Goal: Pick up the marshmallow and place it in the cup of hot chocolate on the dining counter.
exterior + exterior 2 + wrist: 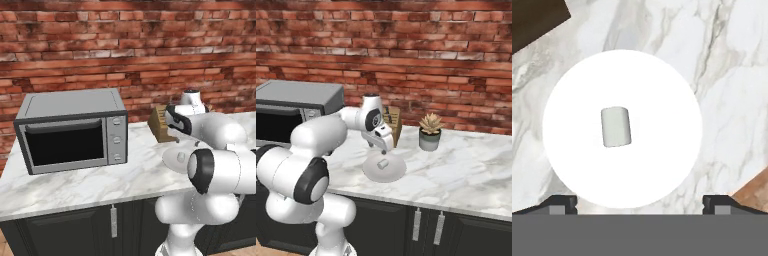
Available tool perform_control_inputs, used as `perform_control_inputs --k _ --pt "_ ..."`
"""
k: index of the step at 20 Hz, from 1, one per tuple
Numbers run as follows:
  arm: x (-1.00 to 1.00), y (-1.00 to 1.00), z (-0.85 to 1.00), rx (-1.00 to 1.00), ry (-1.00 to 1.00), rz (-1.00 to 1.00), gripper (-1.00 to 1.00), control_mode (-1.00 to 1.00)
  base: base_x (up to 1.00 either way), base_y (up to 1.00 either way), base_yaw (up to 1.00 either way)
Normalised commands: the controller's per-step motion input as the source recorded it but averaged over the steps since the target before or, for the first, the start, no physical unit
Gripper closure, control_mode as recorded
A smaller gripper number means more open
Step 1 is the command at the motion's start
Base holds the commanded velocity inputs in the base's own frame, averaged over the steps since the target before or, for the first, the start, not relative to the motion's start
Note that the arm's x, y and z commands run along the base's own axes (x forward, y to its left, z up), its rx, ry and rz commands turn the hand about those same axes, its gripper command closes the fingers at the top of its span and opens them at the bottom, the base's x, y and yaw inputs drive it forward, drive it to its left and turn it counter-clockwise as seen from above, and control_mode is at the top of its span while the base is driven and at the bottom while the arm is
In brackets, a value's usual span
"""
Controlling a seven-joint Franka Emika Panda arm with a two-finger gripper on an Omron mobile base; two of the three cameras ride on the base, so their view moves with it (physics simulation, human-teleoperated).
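**Gripper hanging over the marshmallow plate**

So the marshmallow (616, 127) sits a bit left of centre in the hand view, lying on a round white plate (662, 90) on the marble counter (732, 75). The gripper (640, 204) has its two tips spread wide apart at the bottom of the frame, nothing between them. In the right base view the plate is centre frame, with a small potted succulent (430, 131) to its right and the microwave (291, 102) at the left edge.

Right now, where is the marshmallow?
The marshmallow lies near the middle of the round white plate on the marble counter, below the open gripper, left of the potted succulent.
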Motion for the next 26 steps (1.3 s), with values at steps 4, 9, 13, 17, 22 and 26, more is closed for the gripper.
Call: perform_control_inputs --k 4,9,13,17,22,26 --pt "0.15 -0.02 -0.4 0.0 0.02 0.0 -1.0 -1.0 0.0 0.0 0.0" --pt "0.17 0.0 -0.5 0.0 0.0 0.0 -1.0 -1.0 0.0 0.0 0.0" --pt "0.14 -0.03 -0.37 0.0 0.02 0.0 -1.0 -1.0 0.0 0.0 0.0" --pt "0.15 -0.07 -0.29 0.0 0.0 0.0 -1.0 -1.0 0.0 0.0 0.0" --pt "0.09 -0.06 -0.19 0.0 0.0 0.0 -1.0 -1.0 0.0 0.0 0.0" --pt "0.08 -0.06 -0.22 0.0 0.0 0.0 -1.0 -1.0 0.0 0.0 0.0"
